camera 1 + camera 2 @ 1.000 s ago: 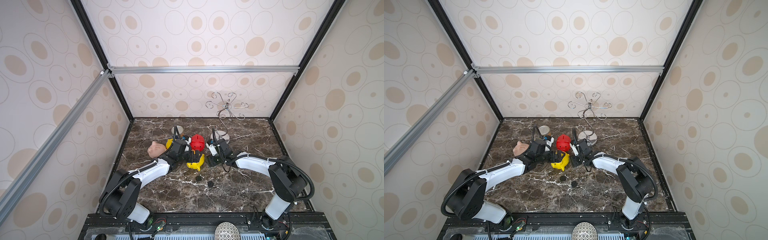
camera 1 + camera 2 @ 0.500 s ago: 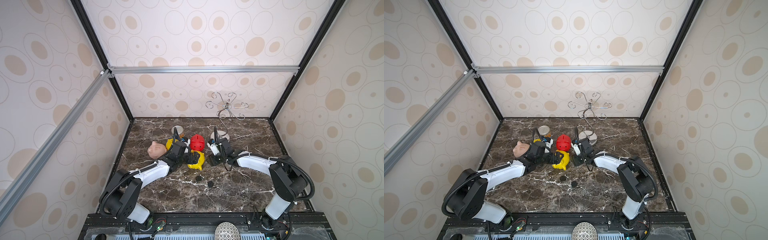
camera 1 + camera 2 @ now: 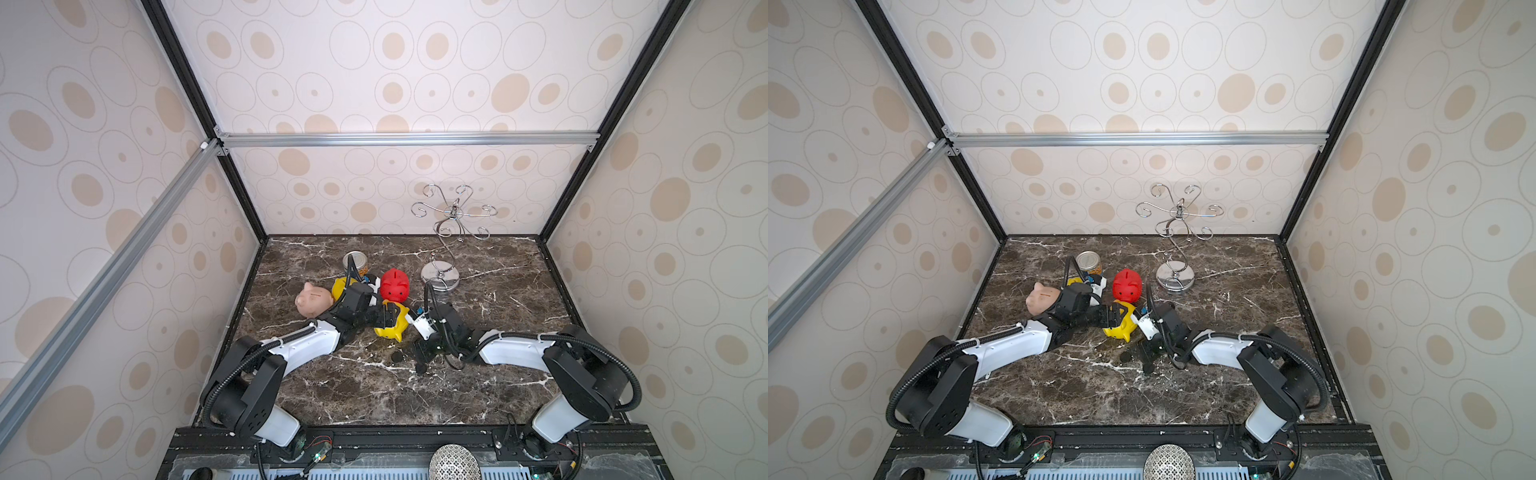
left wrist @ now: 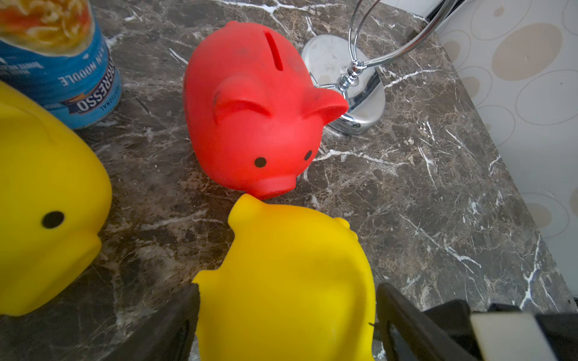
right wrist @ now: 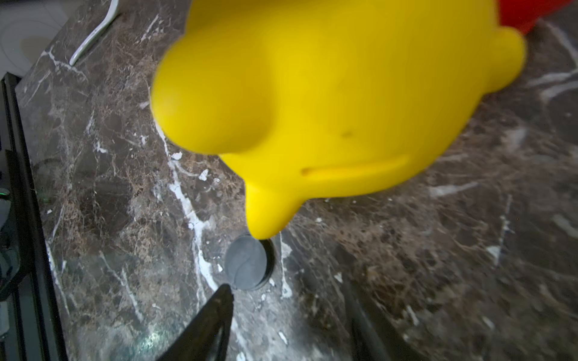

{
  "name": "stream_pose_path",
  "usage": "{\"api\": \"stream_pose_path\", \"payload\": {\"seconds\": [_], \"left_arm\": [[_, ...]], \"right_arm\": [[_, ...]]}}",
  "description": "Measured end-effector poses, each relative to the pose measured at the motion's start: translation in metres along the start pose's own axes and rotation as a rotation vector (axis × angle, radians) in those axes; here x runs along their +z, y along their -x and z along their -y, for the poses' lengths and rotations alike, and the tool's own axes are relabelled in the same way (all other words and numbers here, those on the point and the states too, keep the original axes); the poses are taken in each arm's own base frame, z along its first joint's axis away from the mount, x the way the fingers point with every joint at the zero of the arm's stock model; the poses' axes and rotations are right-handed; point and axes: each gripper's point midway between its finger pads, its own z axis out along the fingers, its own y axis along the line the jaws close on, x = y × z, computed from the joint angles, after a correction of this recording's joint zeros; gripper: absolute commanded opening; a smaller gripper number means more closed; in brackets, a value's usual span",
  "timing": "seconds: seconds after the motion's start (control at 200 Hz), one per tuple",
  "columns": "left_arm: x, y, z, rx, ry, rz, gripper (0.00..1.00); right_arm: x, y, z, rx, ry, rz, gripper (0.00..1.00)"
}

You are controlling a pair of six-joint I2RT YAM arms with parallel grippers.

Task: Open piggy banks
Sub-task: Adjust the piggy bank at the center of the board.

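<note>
yellow piggy bank [image 4: 287,275]: smooth plastic, tilted, just beside snout of red piggy bank [image 4: 250,109] | left hand [image 4: 286,289]: clamped on its body | right hand [image 5: 287,287]: open, empty, by black plug [image 5: 247,265] on bench [image 5: 469,250]

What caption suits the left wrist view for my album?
Left gripper closed on a yellow piggy bank near the red piggy bank, soup can and chrome stand behind.

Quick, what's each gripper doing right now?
Left gripper: closed on the tipped yellow piggy bank.
Right gripper: open, holding nothing.
</note>
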Motion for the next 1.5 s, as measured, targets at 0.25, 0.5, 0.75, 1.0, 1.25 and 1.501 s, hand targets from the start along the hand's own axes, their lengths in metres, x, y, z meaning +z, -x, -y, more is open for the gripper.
{"api": "stream_pose_path", "payload": {"seconds": [0.25, 0.5, 0.75, 1.0, 1.25, 1.501], "left_arm": [[0.001, 0.000, -0.002, -0.009, 0.002, 0.014, 0.88], [0.001, -0.001, -0.002, -0.009, 0.002, 0.017, 0.88], [0.001, -0.001, -0.002, -0.009, -0.001, 0.018, 0.88], [0.001, -0.001, -0.002, -0.010, -0.005, 0.025, 0.88], [0.001, -0.002, -0.001, -0.011, -0.019, 0.034, 0.88], [0.000, -0.004, -0.001, -0.013, -0.030, 0.046, 0.88]], "right_arm": [[0.018, 0.010, 0.017, 0.019, -0.122, 0.051, 0.52], [0.026, 0.026, 0.022, 0.004, -0.152, 0.100, 0.44], [0.025, 0.029, 0.023, -0.033, -0.165, 0.110, 0.21], [0.021, 0.020, 0.028, -0.053, -0.194, 0.076, 0.14], [0.011, 0.023, 0.024, -0.089, -0.188, 0.076, 0.22], [0.010, 0.032, 0.020, -0.122, -0.174, 0.086, 0.25]]}}
